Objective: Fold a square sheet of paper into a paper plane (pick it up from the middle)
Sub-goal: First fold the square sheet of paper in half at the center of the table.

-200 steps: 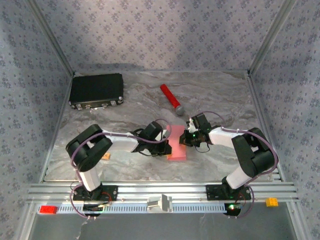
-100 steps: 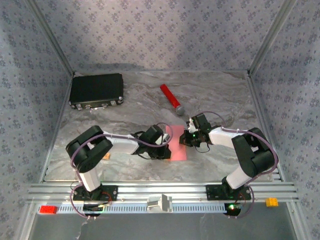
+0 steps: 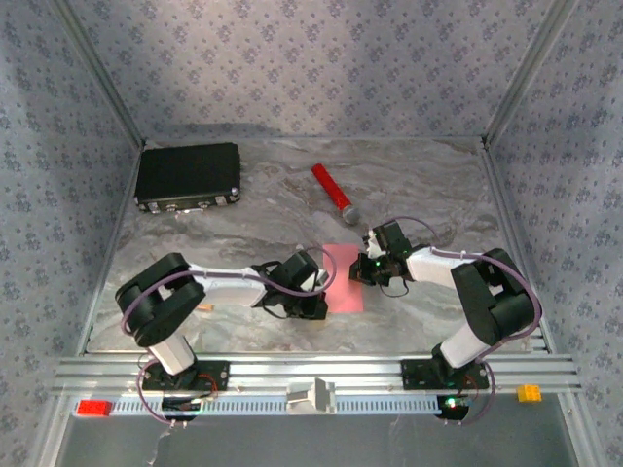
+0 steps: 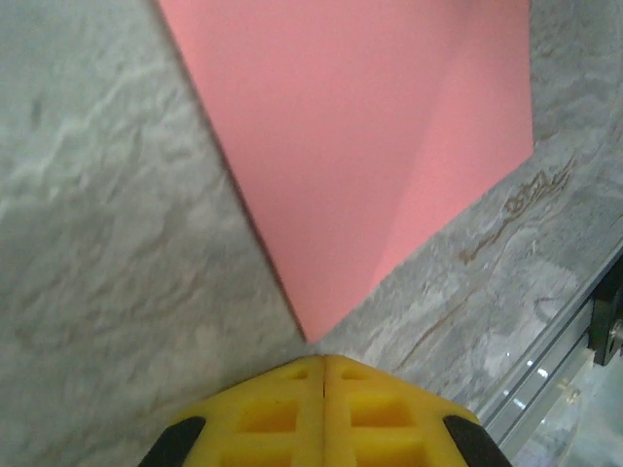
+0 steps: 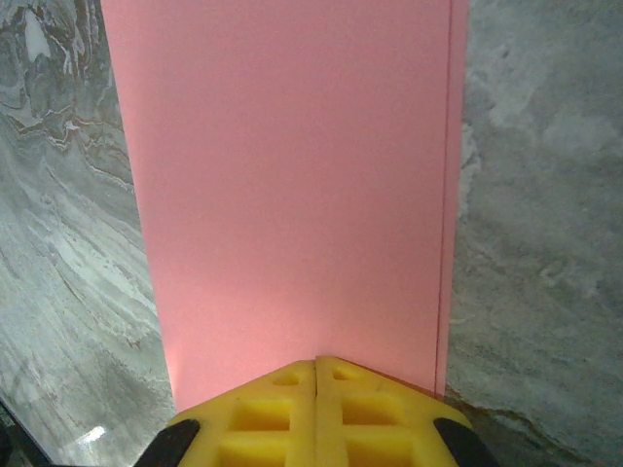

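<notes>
Tightly shut, both empty jaws border edges of the square sheet of paper (image 3: pixel 346 288).

paper (image 3: pixel 348 287) on table (image 3: pixel 438 185), case (image 3: pixel 188 175) behind left

Top external: fixed high over the near side of the tabletop (image 3: pixel 253 209), tilted down and forward; far off, with the square sheet of paper (image 3: pixel 348 287) small near mid-frame.
Left wrist: very close and low at the sheet's left, facing its corner over the left end effector (image 4: pixel 323 358).
Right wrist: very close at the sheet's right, facing along it over the right end effector (image 5: pixel 316 360).
Shared: all three views take in the sheet and the marbled tabletop just beside it.
</notes>
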Available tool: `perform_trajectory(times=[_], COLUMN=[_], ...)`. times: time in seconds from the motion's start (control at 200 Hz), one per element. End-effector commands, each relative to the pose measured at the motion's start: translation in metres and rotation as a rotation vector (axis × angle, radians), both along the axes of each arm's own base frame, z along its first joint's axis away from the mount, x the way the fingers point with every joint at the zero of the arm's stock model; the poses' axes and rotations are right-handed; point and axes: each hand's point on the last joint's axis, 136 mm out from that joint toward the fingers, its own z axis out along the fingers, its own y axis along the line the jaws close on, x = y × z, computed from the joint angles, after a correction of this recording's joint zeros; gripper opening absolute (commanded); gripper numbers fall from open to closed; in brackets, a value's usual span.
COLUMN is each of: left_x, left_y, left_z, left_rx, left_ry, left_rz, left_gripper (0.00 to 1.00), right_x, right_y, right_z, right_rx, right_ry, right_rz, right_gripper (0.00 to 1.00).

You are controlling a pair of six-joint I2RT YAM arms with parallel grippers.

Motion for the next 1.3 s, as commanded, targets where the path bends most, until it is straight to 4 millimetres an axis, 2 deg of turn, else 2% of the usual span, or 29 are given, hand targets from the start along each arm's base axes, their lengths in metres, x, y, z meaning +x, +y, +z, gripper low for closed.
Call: perform_trajectory(times=[0.0,0.14,0.22,0.35,0.535,0.715,0.914,1.054,1.169,1.294], left_x=[0.009,0.032,0.046,0.066,0.085,0.079,0.063,0.053,0.051,0.061], left_y=[0.006,0.003,-0.004,-0.018,-0.032,-0.041,-0.025,-0.008,-0.004,-0.018], left_z=[0.027,0.055,0.063,0.067,0.051,0.030,-0.005,-0.021,-0.019,0.002], left_rx=[-0.007,-0.087,-0.149,-0.203,-0.200,-0.225,-0.142,-0.053,-0.042,-0.104], left_ry=[-0.097,-0.170,-0.153,-0.135,-0.112,-0.035,0.035,0.034,0.017,-0.015], left_rz=[0.024,0.103,0.131,0.157,0.175,0.173,0.170,0.157,0.155,0.158], left_gripper=[0.03,0.03,0.03,0.03,0.03,0.03,0.03,0.03,0.03,0.03], right_x=[-0.026,-0.023,-0.023,-0.026,-0.027,-0.027,-0.027,-0.027,-0.027,-0.026], right_y=[-0.025,-0.023,-0.023,-0.024,-0.026,-0.026,-0.027,-0.027,-0.027,-0.027], right_z=[-0.029,-0.026,-0.026,-0.028,-0.029,-0.030,-0.031,-0.031,-0.030,-0.028], right_rx=[-0.124,-0.121,-0.124,-0.126,-0.128,-0.129,-0.131,-0.131,-0.131,-0.128], right_ry=[0.119,0.110,0.110,0.116,0.118,0.119,0.121,0.121,0.120,0.112], right_rz=[-0.035,-0.034,-0.036,-0.035,-0.036,-0.038,-0.041,-0.040,-0.040,-0.042], right_gripper=[0.00,0.00,0.00,0.00,0.00,0.00,0.00,0.00,0.00,0.00])
